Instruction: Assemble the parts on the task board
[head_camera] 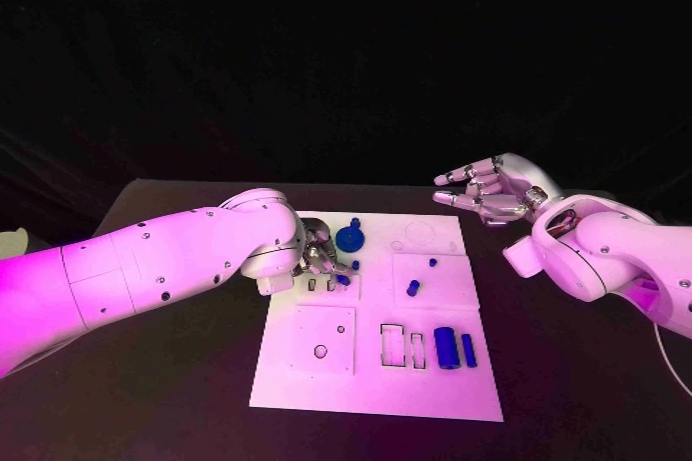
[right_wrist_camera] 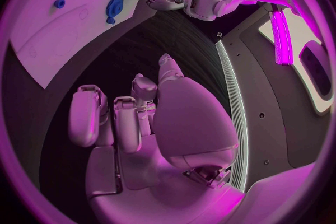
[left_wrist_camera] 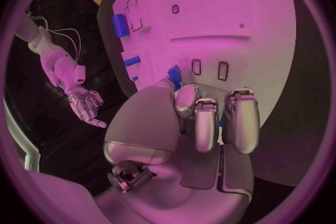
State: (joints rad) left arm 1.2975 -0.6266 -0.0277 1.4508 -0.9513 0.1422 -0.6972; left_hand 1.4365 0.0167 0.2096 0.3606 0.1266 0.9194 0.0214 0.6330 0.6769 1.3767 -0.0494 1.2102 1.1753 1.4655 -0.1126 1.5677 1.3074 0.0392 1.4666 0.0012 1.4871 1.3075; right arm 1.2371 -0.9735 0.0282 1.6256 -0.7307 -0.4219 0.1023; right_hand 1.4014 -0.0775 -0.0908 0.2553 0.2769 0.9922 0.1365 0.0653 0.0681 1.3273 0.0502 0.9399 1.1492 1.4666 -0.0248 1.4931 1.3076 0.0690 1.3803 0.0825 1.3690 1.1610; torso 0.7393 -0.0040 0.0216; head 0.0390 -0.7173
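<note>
The white task board (head_camera: 378, 381) lay flat in the middle of the black tabletop (head_camera: 173, 401), its long side running away from the robot. Outlined slots and round holes marked its near half. Two blue cylinders (head_camera: 456, 349) lay side by side near the board's near right corner, just beside a pair of empty rectangular slots (head_camera: 404, 346). A small blue peg (head_camera: 413, 288) sat in the right middle panel. A blue gear (head_camera: 352, 241) lay near the far left part of the board, with another small blue piece just beside it.

The left hand (head_camera: 320, 261) hung low over the board's left middle panel, close to the gear; its fingers (left_wrist_camera: 207, 123) were curled downward over the board near a pair of small slots. They held a small blue peg at their tips.

The right hand (head_camera: 490, 193) hovered off the board past its far right corner, well apart from every part. Its fingers (right_wrist_camera: 126, 117) were partly bent yet apart, with nothing between them.

Beyond the tabletop's far edge the room was dark, closed off by a black backdrop (head_camera: 346, 81).
</note>
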